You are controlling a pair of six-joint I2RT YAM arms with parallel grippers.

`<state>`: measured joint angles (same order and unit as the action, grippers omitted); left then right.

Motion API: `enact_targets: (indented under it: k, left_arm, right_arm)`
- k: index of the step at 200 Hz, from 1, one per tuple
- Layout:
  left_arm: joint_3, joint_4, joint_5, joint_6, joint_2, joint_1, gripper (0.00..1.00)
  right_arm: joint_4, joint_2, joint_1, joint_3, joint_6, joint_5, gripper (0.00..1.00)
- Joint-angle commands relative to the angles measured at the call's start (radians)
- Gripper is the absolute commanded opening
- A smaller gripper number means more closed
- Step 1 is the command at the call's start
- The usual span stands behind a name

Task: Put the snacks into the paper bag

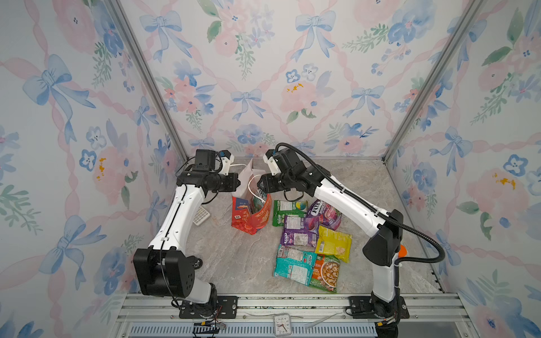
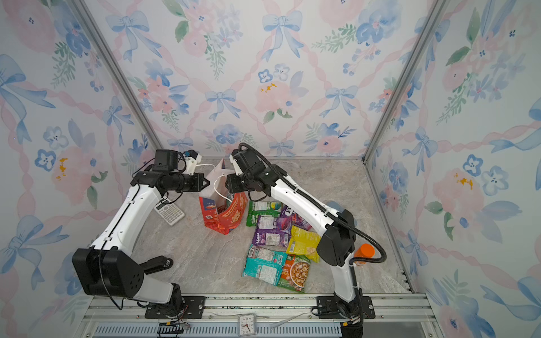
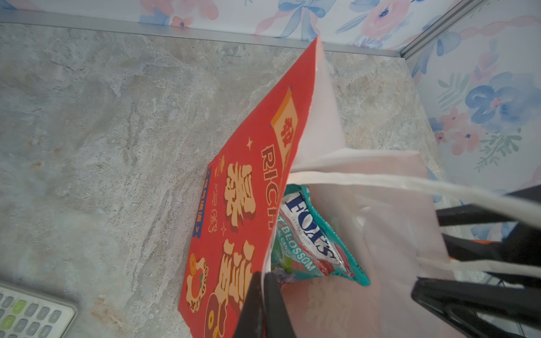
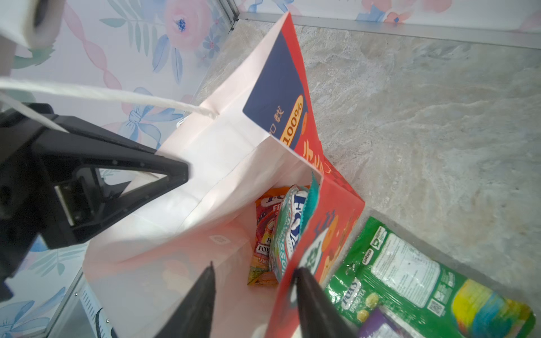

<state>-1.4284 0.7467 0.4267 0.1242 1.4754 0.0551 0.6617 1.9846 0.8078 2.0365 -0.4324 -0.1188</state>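
Grey marbled tabletop point(image 1: 234, 263). Red paper bag point(image 1: 248, 218) stands on it, ctr-back. Calculator point(image 2: 169, 212) lies flat to the L of bag, apart from it. R of bag, a cluster of flat pkts w/ edges overlapping: green pkt point(image 1: 288, 212), magenta pkt point(image 1: 326, 213), purple pkt point(image 1: 298, 231), yellow pkt point(image 1: 333, 244), teal pkt point(image 1: 292, 264), orange-green pkt point(image 1: 325, 272). Orange-capped bottle point(image 2: 364, 253) far R, partly hidden.

Red paper bag point(image 1: 248, 219) (gold characters, white inside); green, purple, yellow, teal snacks point(image 1: 298, 234)

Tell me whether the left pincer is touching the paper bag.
Touching. The left wrist view shows the left pincer shut on the rim of the paper bag, one finger each side of its red wall.
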Motion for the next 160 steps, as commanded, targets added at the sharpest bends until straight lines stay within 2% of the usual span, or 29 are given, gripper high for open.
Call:
enact_targets:
  k: [1, 22, 62, 105, 121, 160]
  left_arm:
    - [0.006, 0.011, -0.059, -0.020, -0.010, -0.014, 0.00]
    - [-0.003, 0.011, -0.055, -0.018, 0.001, -0.018, 0.00]
    - [-0.004, 0.010, -0.060, -0.017, 0.021, -0.036, 0.00]
    - [-0.003, 0.011, -0.052, -0.017, 0.027, -0.050, 0.00]
    - [0.009, 0.006, -0.052, -0.018, 0.021, -0.053, 0.00]
    - [0.031, -0.010, -0.036, -0.010, 0.015, -0.055, 0.00]
  right_arm:
    - [-0.081, -0.119, -0.034, -0.087, -0.008, -0.005, 0.62]
    - [-0.145, -0.221, -0.066, -0.212, -0.029, -0.012, 0.71]
    - [-0.177, -0.433, -0.117, -0.499, -0.043, 0.004, 0.78]
    - [-0.131, -0.622, -0.131, -0.814, -0.076, 0.051, 0.78]
    - [-0.120, -0.661, -0.129, -0.920, -0.118, 0.026, 0.76]
    - [-0.101, -0.723, -0.041, -1.141, -0.262, 0.006, 0.73]
